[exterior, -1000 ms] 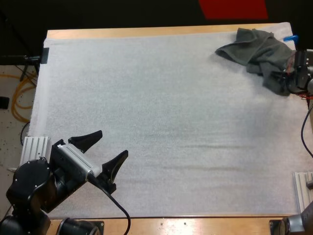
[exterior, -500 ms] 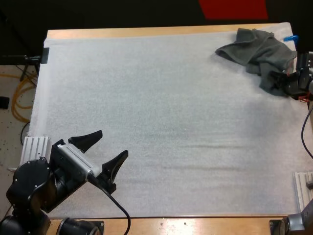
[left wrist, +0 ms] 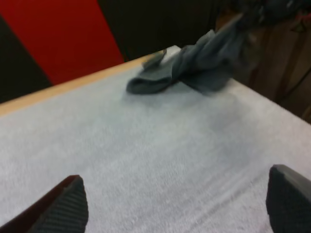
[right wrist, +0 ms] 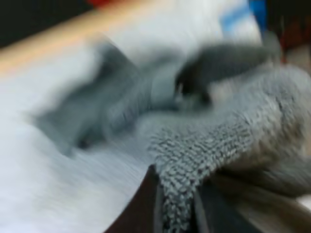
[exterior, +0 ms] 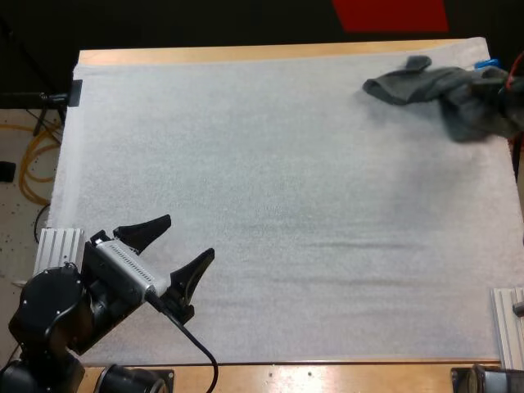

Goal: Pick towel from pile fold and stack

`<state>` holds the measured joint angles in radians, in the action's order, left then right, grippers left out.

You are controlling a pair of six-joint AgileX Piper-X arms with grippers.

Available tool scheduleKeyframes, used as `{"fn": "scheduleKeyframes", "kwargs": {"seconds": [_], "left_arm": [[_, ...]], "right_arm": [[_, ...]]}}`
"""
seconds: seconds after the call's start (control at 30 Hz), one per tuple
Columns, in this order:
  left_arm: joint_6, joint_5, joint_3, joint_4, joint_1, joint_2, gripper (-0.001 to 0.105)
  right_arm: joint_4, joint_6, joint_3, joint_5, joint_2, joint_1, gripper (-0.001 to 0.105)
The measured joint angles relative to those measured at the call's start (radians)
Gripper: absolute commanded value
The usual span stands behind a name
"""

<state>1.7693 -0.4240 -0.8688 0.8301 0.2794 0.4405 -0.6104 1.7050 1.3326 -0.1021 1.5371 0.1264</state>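
A crumpled dark grey-green towel [exterior: 434,88] lies at the mat's far right corner, one end raised toward the right edge. My right gripper [exterior: 509,100] holds that end there. In the right wrist view its fingers [right wrist: 146,206] press on a fold of the towel [right wrist: 194,165] from both sides, with the gripper [right wrist: 177,208] shut on it. My left gripper [exterior: 176,252] stands open near the front left of the mat, far from the towel. The left wrist view shows its gripper [left wrist: 175,208] open over bare mat, with the towel [left wrist: 194,65] far ahead at the table's corner.
The white mat [exterior: 270,205] covers most of the wooden table [exterior: 246,53]. Metal brackets sit at the front left [exterior: 57,246] and front right [exterior: 509,323] edges. Yellow cable [exterior: 37,160] lies on the floor to the left.
My right gripper has gone from the towel's near edge toward the far side and upward, pulling the towel's right end up with it. The left arm has stayed still.
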Motion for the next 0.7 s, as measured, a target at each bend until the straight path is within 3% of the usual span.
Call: {"fn": "scheduleKeyframes", "kwargs": {"seconds": [0.33, 0.47, 0.6, 0.7], "left_arm": [[0.000, 0.000, 0.000, -0.021, 0.000, 0.000, 0.073], [0.000, 0.000, 0.000, 0.000, 0.000, 0.000, 0.073], [-0.012, 0.000, 0.000, 0.048, 0.000, 0.000, 0.073], [-0.020, 0.000, 0.000, 0.089, 0.000, 0.000, 0.073]], "right_arm": [[-0.098, 0.015, 0.000, -0.042, -0.365, -0.056, 0.000], [-0.190, 0.015, 0.000, -0.159, -0.416, -0.060, 0.000], [-0.314, 0.004, -0.004, -0.187, -0.419, -0.061, 0.000], [-0.330, -0.027, -0.043, -0.209, -0.418, -0.063, 0.000]]}}
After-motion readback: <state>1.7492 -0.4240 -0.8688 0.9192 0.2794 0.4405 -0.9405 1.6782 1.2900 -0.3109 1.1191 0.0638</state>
